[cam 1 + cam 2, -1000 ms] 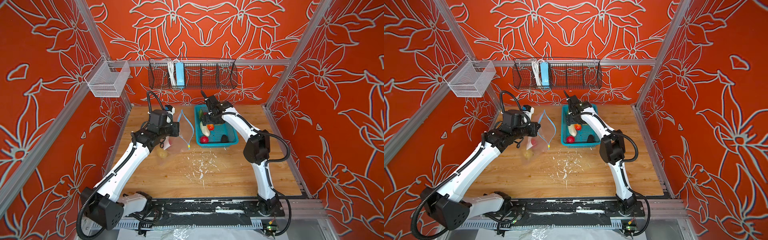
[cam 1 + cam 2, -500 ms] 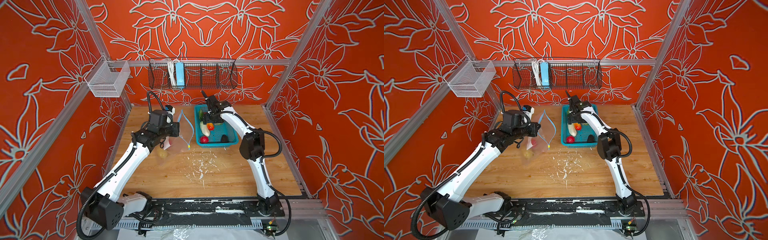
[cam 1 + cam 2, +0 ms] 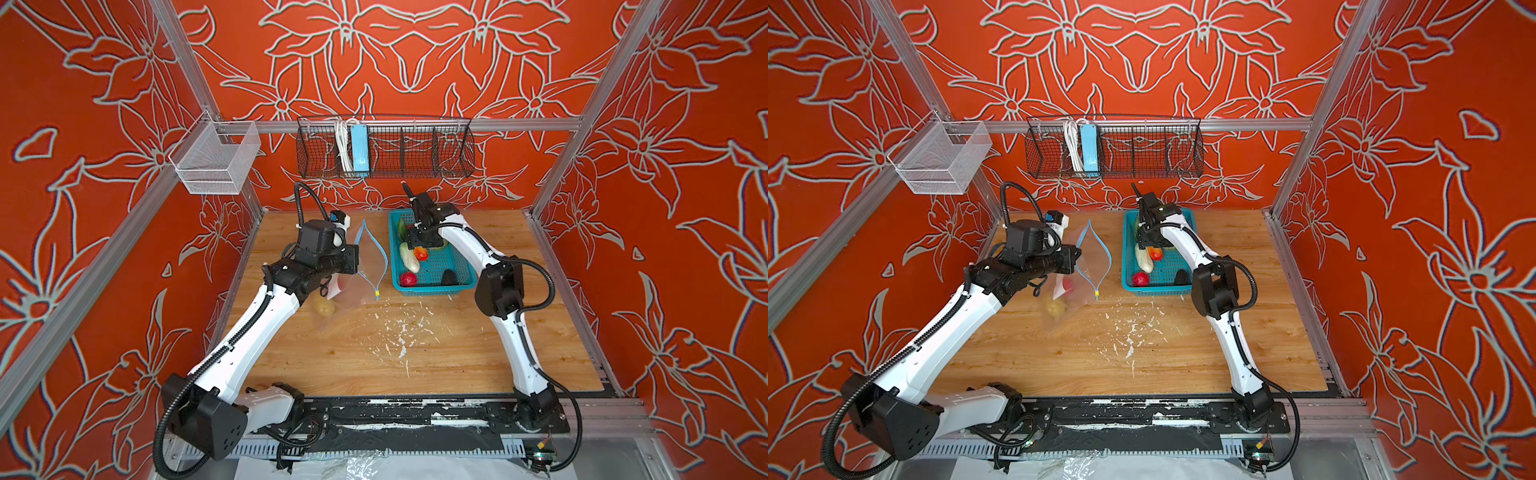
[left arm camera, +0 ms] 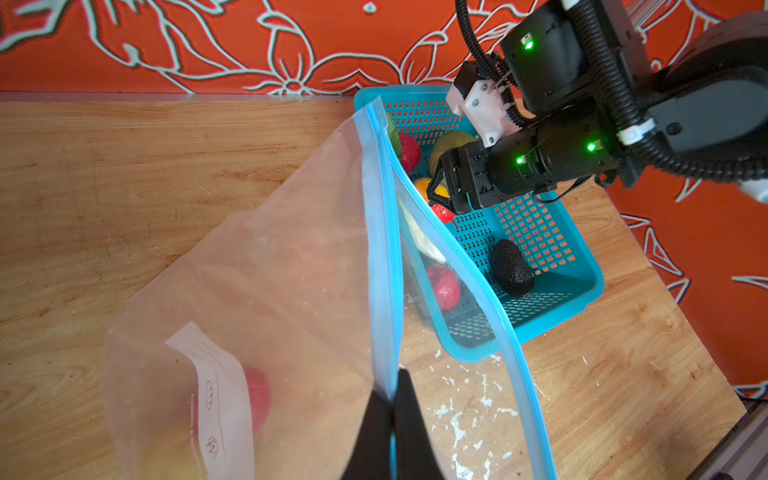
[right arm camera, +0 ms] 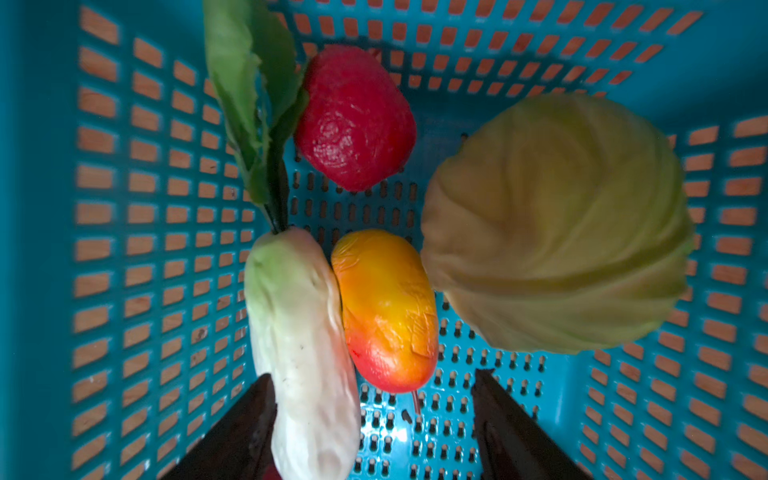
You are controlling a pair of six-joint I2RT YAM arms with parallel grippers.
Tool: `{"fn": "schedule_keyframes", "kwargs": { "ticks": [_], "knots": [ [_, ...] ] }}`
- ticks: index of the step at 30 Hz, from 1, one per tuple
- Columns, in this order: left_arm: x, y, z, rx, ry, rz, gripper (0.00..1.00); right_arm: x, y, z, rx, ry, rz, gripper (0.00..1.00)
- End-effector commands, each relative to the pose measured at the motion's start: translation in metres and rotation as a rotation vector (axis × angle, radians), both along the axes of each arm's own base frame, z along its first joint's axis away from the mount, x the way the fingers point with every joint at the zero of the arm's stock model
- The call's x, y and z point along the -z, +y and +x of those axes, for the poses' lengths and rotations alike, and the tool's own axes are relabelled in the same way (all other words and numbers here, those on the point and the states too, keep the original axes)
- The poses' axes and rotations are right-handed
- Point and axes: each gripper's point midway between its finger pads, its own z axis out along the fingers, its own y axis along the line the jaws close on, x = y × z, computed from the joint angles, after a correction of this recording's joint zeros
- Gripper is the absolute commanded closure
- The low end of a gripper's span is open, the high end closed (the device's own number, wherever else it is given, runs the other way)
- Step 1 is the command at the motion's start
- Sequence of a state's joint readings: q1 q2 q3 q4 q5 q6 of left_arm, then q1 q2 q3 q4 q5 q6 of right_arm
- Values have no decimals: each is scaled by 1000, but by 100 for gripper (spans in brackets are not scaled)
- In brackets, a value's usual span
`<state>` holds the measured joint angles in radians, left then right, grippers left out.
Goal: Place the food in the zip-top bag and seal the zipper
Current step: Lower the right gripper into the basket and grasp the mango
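The clear zip-top bag (image 3: 365,266) hangs open between the arms. My left gripper (image 4: 392,399) is shut on one lip of its blue zipper (image 4: 376,249); the yellow tab (image 3: 377,296) hangs at the strip's end. A yellow potato (image 3: 324,307) and a red berry (image 4: 257,395) lie inside the bag. My right gripper (image 5: 372,376) is open, low in the teal basket (image 3: 436,289). The pale cucumber (image 5: 299,324) rests against one finger, with the orange-red fruit (image 5: 386,307) beside it. Cabbage (image 5: 552,224), another red berry (image 5: 353,120), a green leaf (image 5: 245,91) and the black piece (image 3: 449,276) also lie there.
A black wire rack (image 3: 384,147) hangs on the back wall and a white mesh bin (image 3: 214,160) on the left rail. White flecks (image 3: 399,332) mark the wooden table (image 3: 457,353). A third red berry (image 3: 408,279) sits near the basket's front.
The right arm's elbow has swung slightly left while its gripper stays down in the basket. The left arm still holds the bag in the same place.
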<state>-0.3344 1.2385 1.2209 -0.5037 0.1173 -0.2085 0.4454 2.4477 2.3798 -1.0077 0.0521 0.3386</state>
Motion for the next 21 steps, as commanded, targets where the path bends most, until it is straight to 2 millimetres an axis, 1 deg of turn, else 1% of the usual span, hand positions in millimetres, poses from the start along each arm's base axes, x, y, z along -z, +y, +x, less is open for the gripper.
{"fn": "schedule_keyframes", "kwargs": {
  "ticks": [1,6,12,17,21],
  "knots": [
    [0,1,2,3,4,13,100,6,-3,11,12,-13,-5,28],
    [1,0,2,6,6,13,100,16,1,18,22,-10,11,31],
    [2,-1,3,11,15,9,100,30,-5,26,72,-9,-7,35],
    [0,0,1,8,8,11,100,38,-7,27,85,-9,-11,36],
    [-2,0,0,11,2,8,100,49,-8,27,92,6,-14,38]
  ]
}}
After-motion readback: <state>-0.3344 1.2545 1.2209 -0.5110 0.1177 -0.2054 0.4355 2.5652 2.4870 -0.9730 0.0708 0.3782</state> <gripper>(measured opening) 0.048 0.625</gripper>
